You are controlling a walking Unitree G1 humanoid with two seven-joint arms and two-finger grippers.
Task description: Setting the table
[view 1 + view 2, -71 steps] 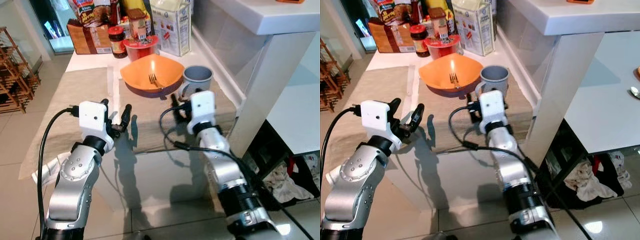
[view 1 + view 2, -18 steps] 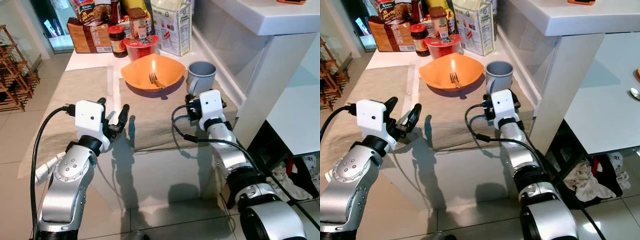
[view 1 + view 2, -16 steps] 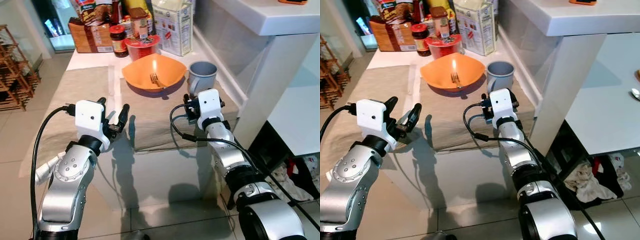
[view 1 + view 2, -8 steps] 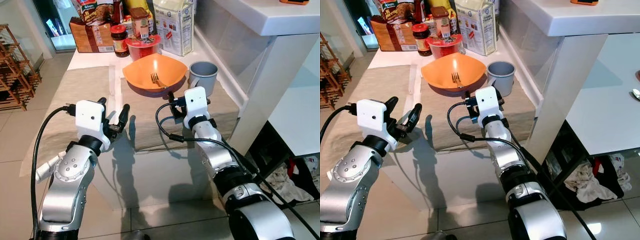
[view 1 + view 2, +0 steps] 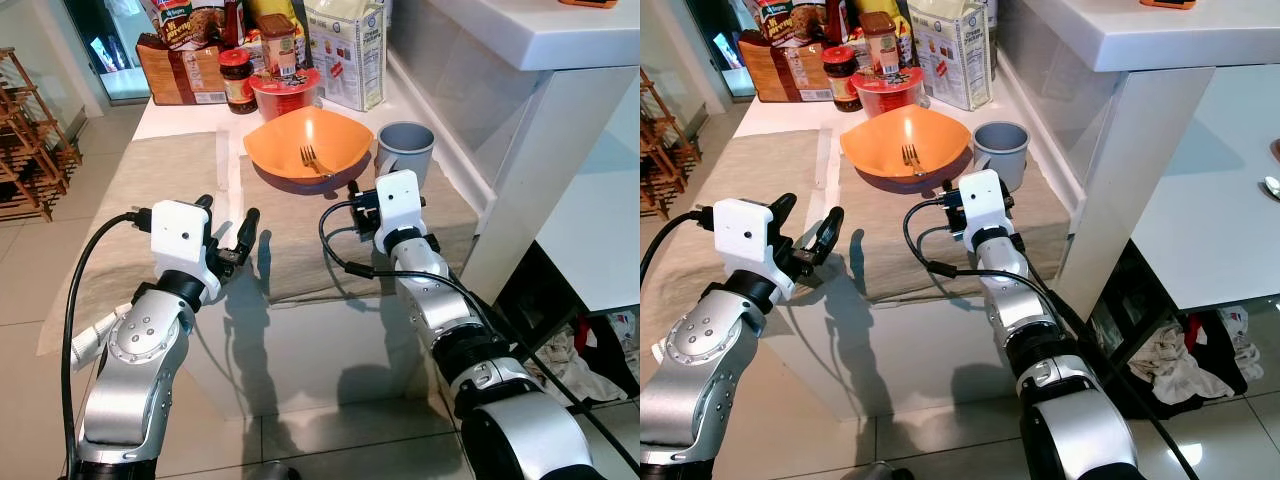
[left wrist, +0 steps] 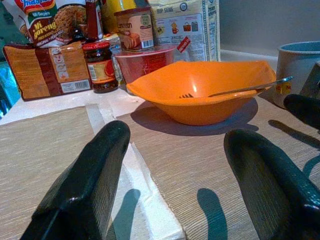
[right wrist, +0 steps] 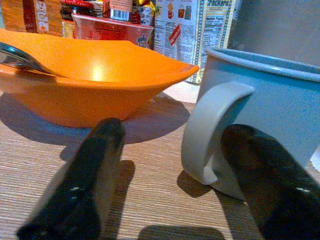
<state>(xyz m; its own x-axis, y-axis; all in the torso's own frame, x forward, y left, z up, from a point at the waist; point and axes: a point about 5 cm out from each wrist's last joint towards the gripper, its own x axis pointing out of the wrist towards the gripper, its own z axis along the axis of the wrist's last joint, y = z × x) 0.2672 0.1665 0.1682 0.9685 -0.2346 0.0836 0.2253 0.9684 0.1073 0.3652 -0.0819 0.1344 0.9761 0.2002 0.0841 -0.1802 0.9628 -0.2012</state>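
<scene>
The beige placemat (image 5: pixel 300 235) is lying across the white counter (image 5: pixel 160 120). On it the orange bowl (image 5: pixel 305 148) is sitting with a fork (image 5: pixel 310 160) inside, and the grey mug (image 5: pixel 405 152) is standing just beside it at three o'clock. The right gripper (image 7: pixel 170 175) is hovering over the mat with fingers apart, facing the mug's handle. At eight o'clock from the bowl, the left gripper (image 5: pixel 232 240) is waiting with fingers spread.
</scene>
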